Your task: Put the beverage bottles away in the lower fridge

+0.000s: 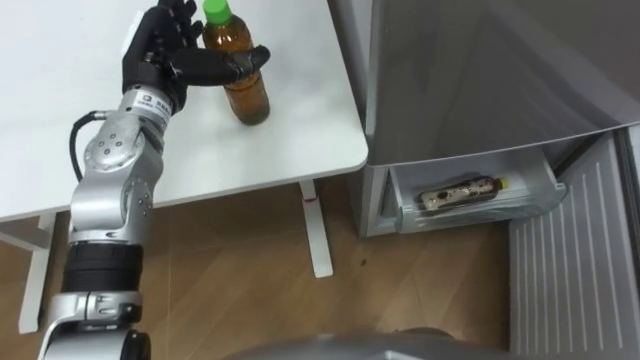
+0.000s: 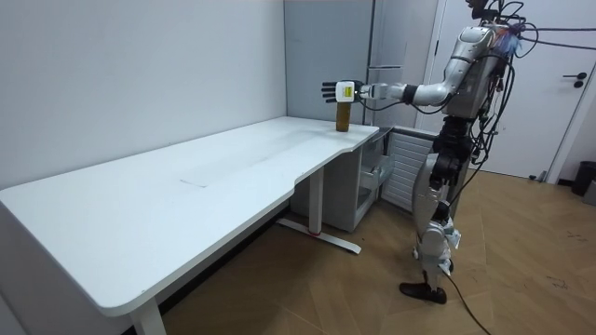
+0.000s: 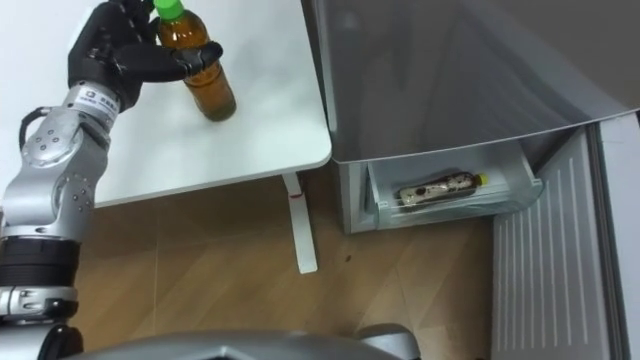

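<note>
Upright on the white table, near the corner that lies next to the fridge: an amber tea bottle with a green cap. Resting with its base on the tabletop, well inside the edge.

Not yet held by the left hand, which comes in from the lower left with the arm stretched forward over the table. Thumb laid across the front of the bottle at about label height. Fingers raised behind the bottle on its far side (tips partly hidden near the neck), still open around the bottle.

To the right of the table, just beside its edge: the grey fridge, with the lower drawer standing open. Lying on its side inside that drawer: a second bottle, dark, with a small yellowish cap end pointing to the right. Further right and lower: the inner side of the open fridge door, pale and ribbed. Below all this, a wooden floor.

In the room view: standing upright on the floor at the far end of the table, close to the fridge, with the left arm held out almost level toward the room view's left, hand at the bottle on the table corner.
</note>
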Tool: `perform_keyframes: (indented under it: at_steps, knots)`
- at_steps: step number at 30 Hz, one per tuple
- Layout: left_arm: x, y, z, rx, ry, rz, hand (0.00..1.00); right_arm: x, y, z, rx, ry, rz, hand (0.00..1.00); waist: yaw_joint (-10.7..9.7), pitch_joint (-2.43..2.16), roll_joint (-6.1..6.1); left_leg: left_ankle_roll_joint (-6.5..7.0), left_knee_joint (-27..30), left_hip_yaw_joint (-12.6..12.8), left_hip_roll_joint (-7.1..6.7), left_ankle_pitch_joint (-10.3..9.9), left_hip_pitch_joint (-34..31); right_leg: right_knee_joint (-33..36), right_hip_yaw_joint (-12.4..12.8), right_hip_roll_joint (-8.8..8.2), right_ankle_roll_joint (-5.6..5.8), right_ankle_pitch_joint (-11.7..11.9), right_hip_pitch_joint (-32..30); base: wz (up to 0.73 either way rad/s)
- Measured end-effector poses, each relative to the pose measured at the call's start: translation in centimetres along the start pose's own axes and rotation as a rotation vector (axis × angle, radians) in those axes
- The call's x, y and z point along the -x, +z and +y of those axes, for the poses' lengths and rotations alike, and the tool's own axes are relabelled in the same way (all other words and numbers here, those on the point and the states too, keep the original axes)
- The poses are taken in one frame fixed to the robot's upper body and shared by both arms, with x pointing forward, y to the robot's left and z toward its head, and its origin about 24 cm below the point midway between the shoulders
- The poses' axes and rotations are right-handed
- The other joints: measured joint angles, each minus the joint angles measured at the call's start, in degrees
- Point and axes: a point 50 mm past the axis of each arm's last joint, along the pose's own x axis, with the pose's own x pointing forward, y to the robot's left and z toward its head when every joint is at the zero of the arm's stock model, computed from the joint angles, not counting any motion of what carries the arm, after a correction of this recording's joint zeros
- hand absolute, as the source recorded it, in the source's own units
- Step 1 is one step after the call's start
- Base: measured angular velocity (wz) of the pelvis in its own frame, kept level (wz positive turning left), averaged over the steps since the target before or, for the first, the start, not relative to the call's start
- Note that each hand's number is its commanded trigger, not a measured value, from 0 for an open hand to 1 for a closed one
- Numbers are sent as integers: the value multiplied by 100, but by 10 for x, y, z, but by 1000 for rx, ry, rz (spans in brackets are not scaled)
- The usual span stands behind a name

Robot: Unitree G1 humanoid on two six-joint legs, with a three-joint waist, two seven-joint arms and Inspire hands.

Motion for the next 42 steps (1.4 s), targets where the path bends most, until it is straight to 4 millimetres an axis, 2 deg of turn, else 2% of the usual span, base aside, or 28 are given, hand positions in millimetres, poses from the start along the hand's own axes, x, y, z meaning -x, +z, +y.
perform_keyframes:
  at_steps: [5,10,18,24,28,29,30,32,34,35,42]
  knots:
    - [-5,1,0,0,-10,7,0,0,0,0,0,1,-1,0,-17,1,5,0,-1,8,0,0,7,4,-3,0,0,0,45,0]
    - [-5,-3,2,0,-7,24,0,0,2,0,1,2,-6,0,-133,-1,13,0,-1,4,0,0,13,5,-14,0,-1,0,62,0]
    - [-8,-5,-1,-6,-26,37,0,0,2,-1,1,1,-10,0,-163,-3,25,0,-5,4,0,0,16,5,-2,0,-1,0,83,0]
    - [-8,-13,1,-1,-16,72,0,0,3,-3,2,-2,-8,0,-187,17,69,0,-10,4,0,0,11,5,35,3,-1,0,79,0]
    - [-8,-17,3,2,-9,92,0,1,3,-3,11,-4,-8,0,-215,9,82,0,-14,3,-1,0,13,4,36,3,0,0,77,0]
    - [-8,-19,3,2,-8,96,15,1,3,-3,17,-6,-8,0,-223,8,84,0,-14,3,-1,0,13,3,35,3,0,0,77,0]
    - [-8,-21,4,4,-5,106,42,1,4,-4,32,-8,-8,0,-240,6,86,0,-14,4,-1,0,13,4,38,3,0,0,75,0]
    - [-8,-23,4,5,-2,114,63,1,5,-3,37,-9,-10,0,-256,6,87,0,-14,4,-1,0,14,4,40,3,0,0,72,0]
    - [-8,-23,4,6,-1,117,95,1,5,-3,38,-9,-10,0,-269,5,87,1,-14,5,-1,0,21,5,42,3,0,0,69,0]
    - [-8,-23,5,6,-1,117,100,1,5,-3,38,-9,-9,0,-271,5,87,1,-14,5,-1,0,21,5,41,3,0,0,70,0]
    - [-8,-31,7,12,6,151,100,0,0,-4,44,-9,12,0,-289,9,81,1,-11,4,0,0,7,4,16,2,0,0,69,0]
